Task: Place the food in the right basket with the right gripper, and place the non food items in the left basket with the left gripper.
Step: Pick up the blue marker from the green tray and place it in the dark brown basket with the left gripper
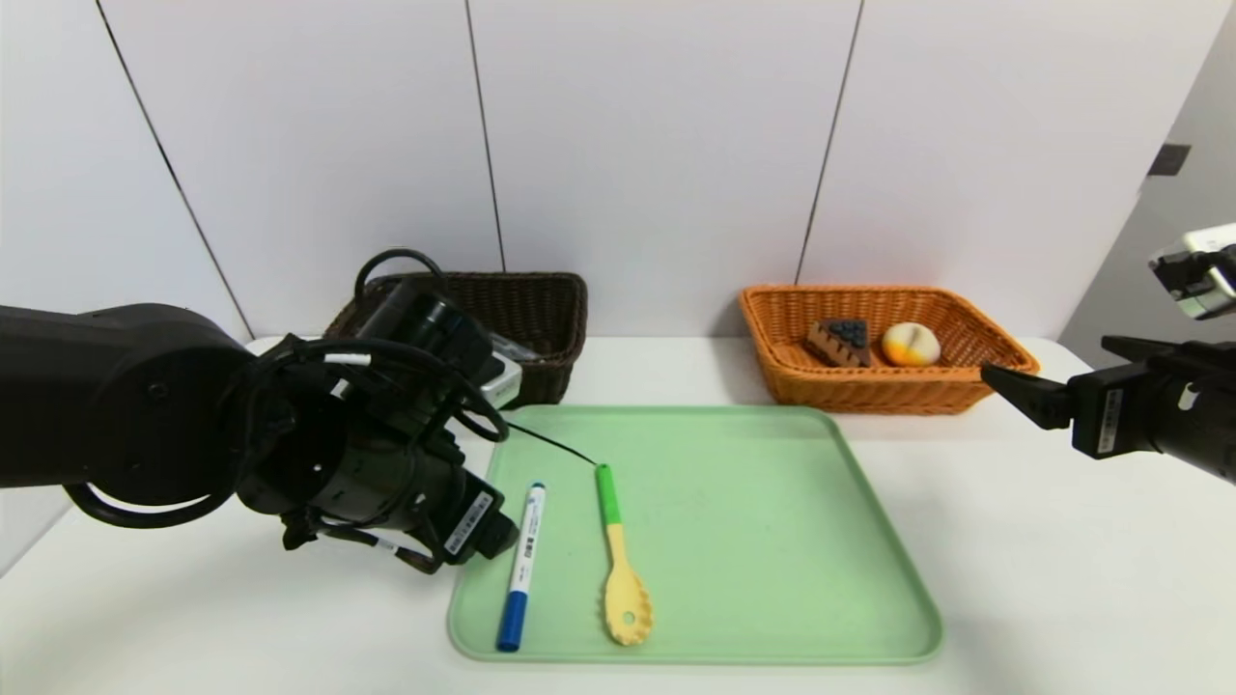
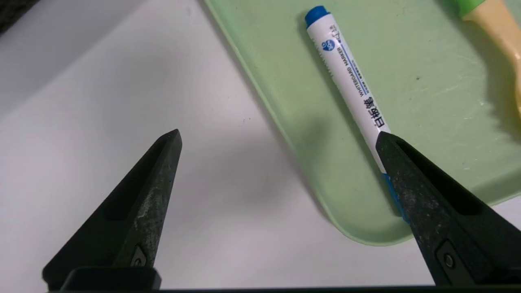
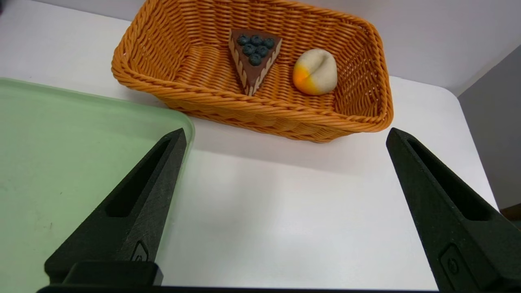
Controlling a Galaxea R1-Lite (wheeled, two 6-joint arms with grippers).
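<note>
Orange wicker is already holding both foods: the cake wedge (image 1: 838,342) and the bun (image 1: 911,344) are lying side by side in the right basket (image 1: 874,391), so the right tool (image 3: 285,138) is idling with its fingers spread wide, level, near that basket. On the green tray (image 1: 772,541) the marker (image 1: 521,565) and the slotted spoon (image 1: 623,569) are waiting, well apart from the left basket (image 1: 541,309). A pale grey item, probably the case (image 1: 502,375), is showing at the left basket behind the arm. Pitched steeply downward, the left tool (image 2: 281,138) is hanging open and empty over the tray's edge, one finger covering the marker's capped end.
</note>
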